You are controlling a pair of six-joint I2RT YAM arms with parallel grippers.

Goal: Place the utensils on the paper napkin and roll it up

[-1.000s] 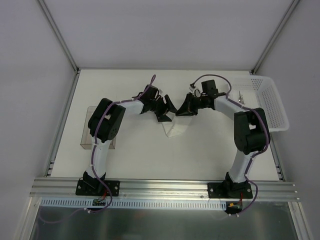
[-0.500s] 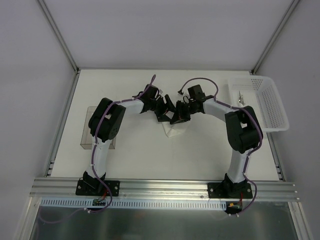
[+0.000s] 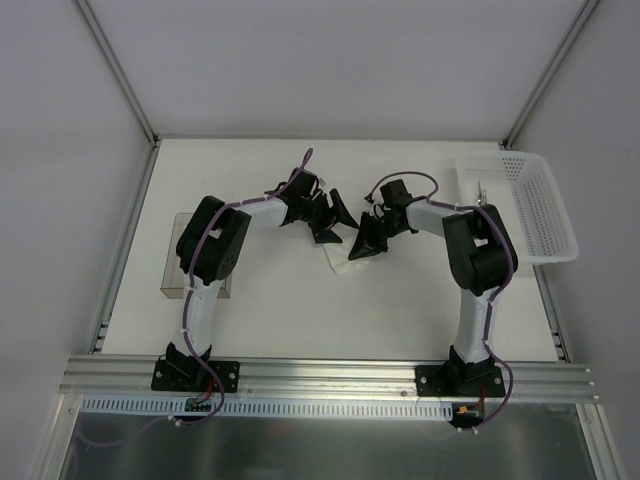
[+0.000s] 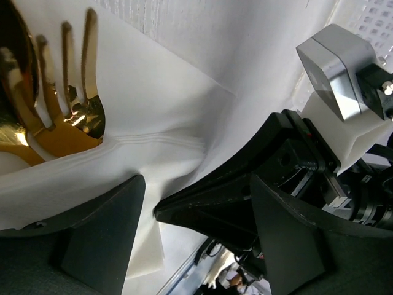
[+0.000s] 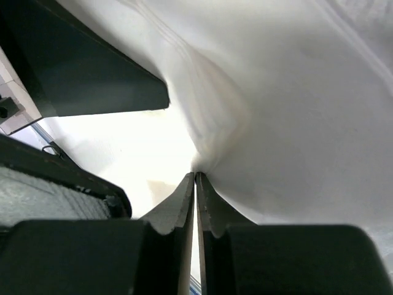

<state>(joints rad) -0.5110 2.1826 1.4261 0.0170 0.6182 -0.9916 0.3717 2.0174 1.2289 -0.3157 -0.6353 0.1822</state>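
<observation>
The paper napkin (image 3: 341,263) lies mid-counter (image 3: 270,310) between the two arms, folded over the gold fork (image 4: 64,98), whose tines are seen past the fold. The right tool (image 5: 195,179) is pinched together on a gathered ridge of the napkin. The left tool (image 3: 336,220) is held apart, its fingers straddling the folded edge just beside that pinch. The bundle's long axis is judged to follow the fork, so the roll would be driven crosswise to it, led by the right arm.
</observation>
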